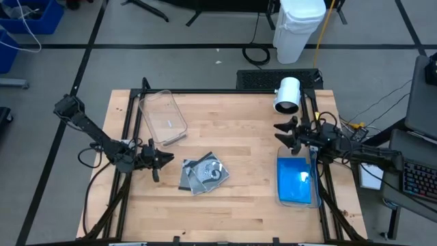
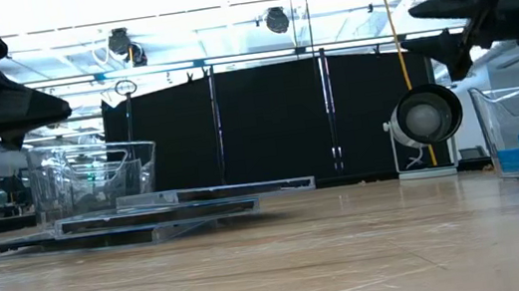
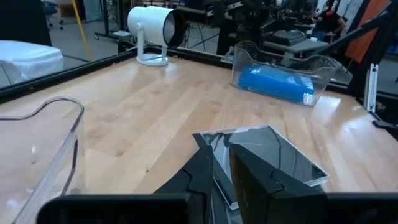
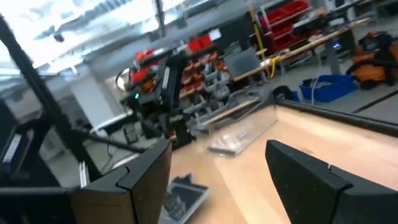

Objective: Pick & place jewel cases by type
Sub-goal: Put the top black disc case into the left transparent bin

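Low, left gripper [image 1: 162, 160] beside jewel cases [image 1: 203, 173]

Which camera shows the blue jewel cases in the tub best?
The high view: the blue jewel cases show from above. The left wrist view shows them distant, the low view only an edge, the right wrist view nothing.

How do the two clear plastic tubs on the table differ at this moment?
The left tub sits angled at the table's far left and shows nothing inside; the right tub sits square near the right edge and holds the blue jewel cases. Both are clear, rectangular and open-topped.
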Motion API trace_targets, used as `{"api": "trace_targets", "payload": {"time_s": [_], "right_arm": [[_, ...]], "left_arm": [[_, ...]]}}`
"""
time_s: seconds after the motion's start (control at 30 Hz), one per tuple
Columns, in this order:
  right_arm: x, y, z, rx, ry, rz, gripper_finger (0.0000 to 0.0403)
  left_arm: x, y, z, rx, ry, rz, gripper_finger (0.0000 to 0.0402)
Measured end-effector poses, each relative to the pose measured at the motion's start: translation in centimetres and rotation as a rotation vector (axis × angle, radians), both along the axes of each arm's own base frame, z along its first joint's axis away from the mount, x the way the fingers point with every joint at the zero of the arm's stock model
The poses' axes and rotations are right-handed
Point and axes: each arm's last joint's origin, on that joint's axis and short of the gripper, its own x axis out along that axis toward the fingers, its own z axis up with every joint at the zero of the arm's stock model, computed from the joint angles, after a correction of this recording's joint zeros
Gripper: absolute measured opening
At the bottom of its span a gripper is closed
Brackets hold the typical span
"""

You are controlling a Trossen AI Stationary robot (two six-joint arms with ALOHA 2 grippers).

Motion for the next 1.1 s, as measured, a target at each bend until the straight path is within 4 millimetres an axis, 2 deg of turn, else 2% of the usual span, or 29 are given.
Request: {"api": "trace_targets", "payload": {"time_s": [0.1,0.27,0.43,0.57,0.67,0.77,0.93,1.1], "right_arm": [[0.4,0.5,-0.3,0.004,0.033,0.053,0.0251],[0.9,1.9,1.0,-0.009,-0.093,0.193,0.0251],[1.5,4.0,2.2,-0.093,-0.221,0.373,0.0251],[2.7,6.5,1.1,-0.227,-0.095,0.483,0.0251],[4.7,8.8,2.5,-0.366,-0.039,0.446,0.0251],[7.5,11.6,3.0,-0.505,0.069,0.425,0.0251],[13.4,16.4,2.2,-0.721,0.331,0.424,0.0251],[18.6,19.4,-0.1,-0.928,0.714,0.383,0.0251]], "left_arm": [[0.0,0.0,0.0,0.000,0.000,0.000,0.0063],[0.0,0.0,0.0,0.016,0.002,-0.002,0.0063],[0.0,0.0,0.1,0.024,-0.005,-0.004,0.0063],[0.0,0.0,0.1,0.026,-0.004,-0.004,0.0063],[0.0,0.0,0.1,0.028,-0.001,-0.004,0.0063],[0.0,0.0,0.0,0.031,0.003,-0.004,0.0063],[0.0,0.0,0.0,0.017,0.005,-0.002,0.0063],[-0.1,0.1,-0.4,-0.004,0.027,0.005,0.0063]]}}
